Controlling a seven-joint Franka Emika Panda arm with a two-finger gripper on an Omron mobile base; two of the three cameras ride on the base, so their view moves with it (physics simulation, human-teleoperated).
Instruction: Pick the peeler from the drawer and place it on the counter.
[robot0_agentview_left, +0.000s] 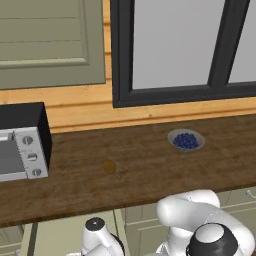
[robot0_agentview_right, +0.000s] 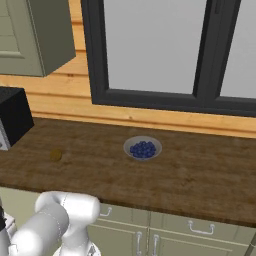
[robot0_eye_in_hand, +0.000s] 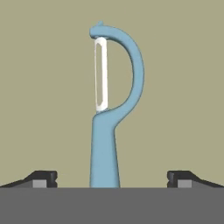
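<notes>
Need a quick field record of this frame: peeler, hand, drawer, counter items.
peeler: light-blue, silver blade, lying flat on the drawer floor, handle toward the camera, between the fingertips
hand: open, fingertips wide apart either side of the handle, not touching it
drawer: plain sage floor under the peeler
counter: dark wood; peeler not yet on it
bowl: holds blueberries, near the window
microwave: counter's left end
brown spot: on the counter

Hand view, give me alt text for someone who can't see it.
A light-blue peeler with a silver blade in its looped head lies on the pale sage-green drawer floor, handle pointing toward the camera. The open gripper sits over the handle, one dark fingertip on each side, not touching it.
</notes>
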